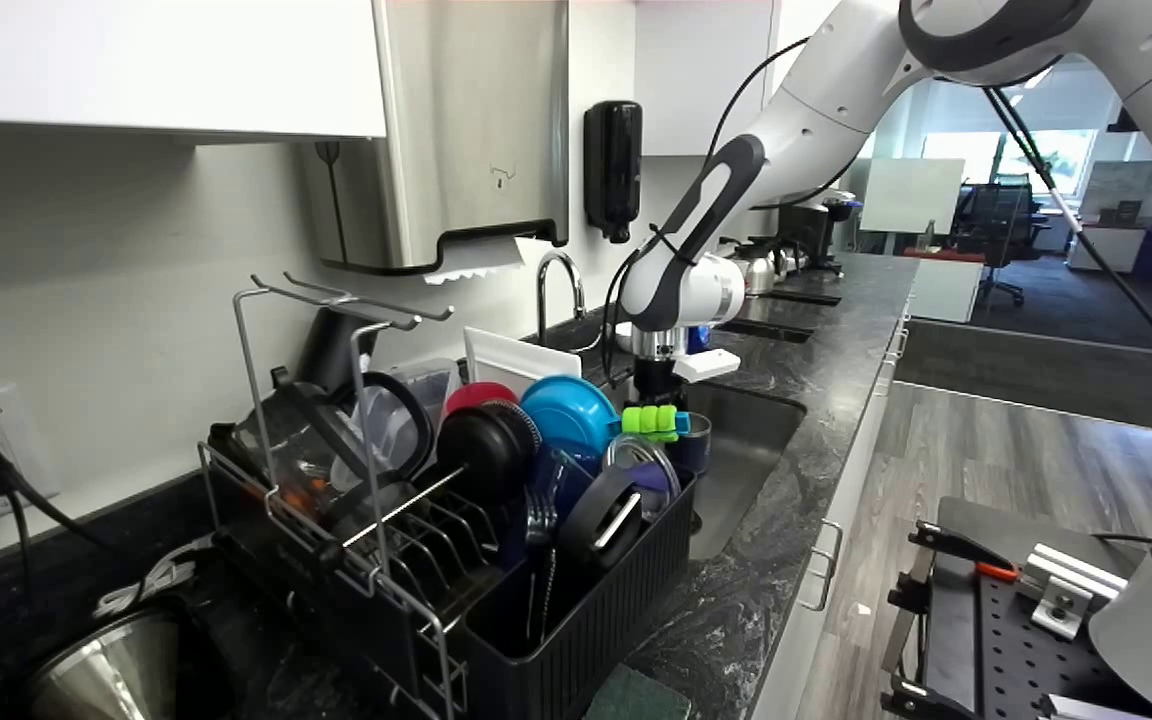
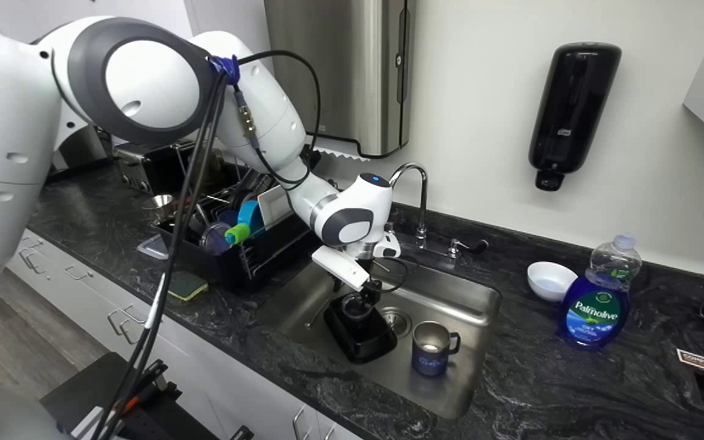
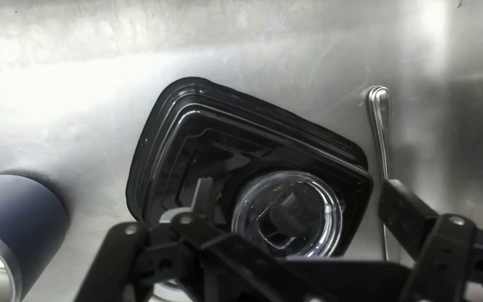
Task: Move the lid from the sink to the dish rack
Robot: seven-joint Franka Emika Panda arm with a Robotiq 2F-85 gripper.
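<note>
The lid is round and clear with a dark slider. It lies on an upturned black container in the sink. In an exterior view the lid shows under my gripper, on the black container. In the wrist view my gripper is open. One finger is left of the lid, over the container, and the other is right of it, over a piece of cutlery. Whether they touch the lid I cannot tell. The black dish rack is full of dishes; it also shows in an exterior view.
A dark blue mug stands in the sink beside the container; it also shows in an exterior view. Cutlery lies on the sink floor. The faucet, a white bowl and a soap bottle stand around the sink.
</note>
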